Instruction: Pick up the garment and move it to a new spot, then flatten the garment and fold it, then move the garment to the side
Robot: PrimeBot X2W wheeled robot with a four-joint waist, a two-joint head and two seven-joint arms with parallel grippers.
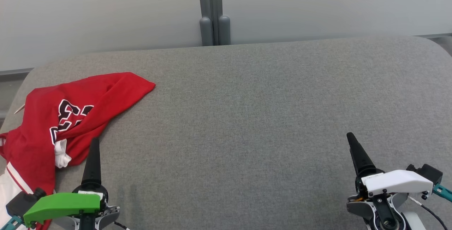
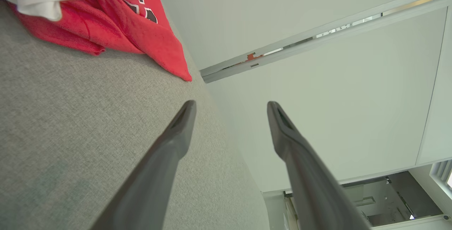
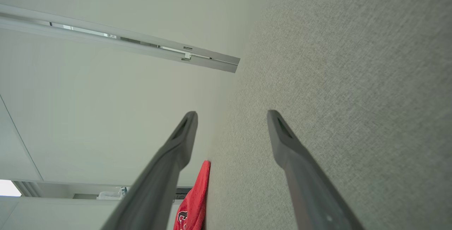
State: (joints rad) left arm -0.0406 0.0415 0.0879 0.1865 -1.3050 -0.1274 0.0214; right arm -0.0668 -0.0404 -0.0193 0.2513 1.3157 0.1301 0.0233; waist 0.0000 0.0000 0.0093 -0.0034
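A red garment (image 1: 70, 117) with black-and-white lettering and white trim lies crumpled at the left edge of the grey fabric table (image 1: 247, 117). Part of it hangs over the near left edge. My left gripper (image 1: 94, 145) stands open just right of the garment's near folds, with nothing between its fingers. In the left wrist view the garment (image 2: 134, 21) lies beyond the open left gripper (image 2: 229, 108). My right gripper (image 1: 351, 140) is open at the near right, far from the cloth. In the right wrist view the garment (image 3: 194, 198) shows small past the right gripper (image 3: 231, 117).
A pale wall rises behind the table, with a grey double post (image 1: 214, 28) at the middle of the far edge. The table's corners are rounded, and its wide grey surface stretches from the garment to the right.
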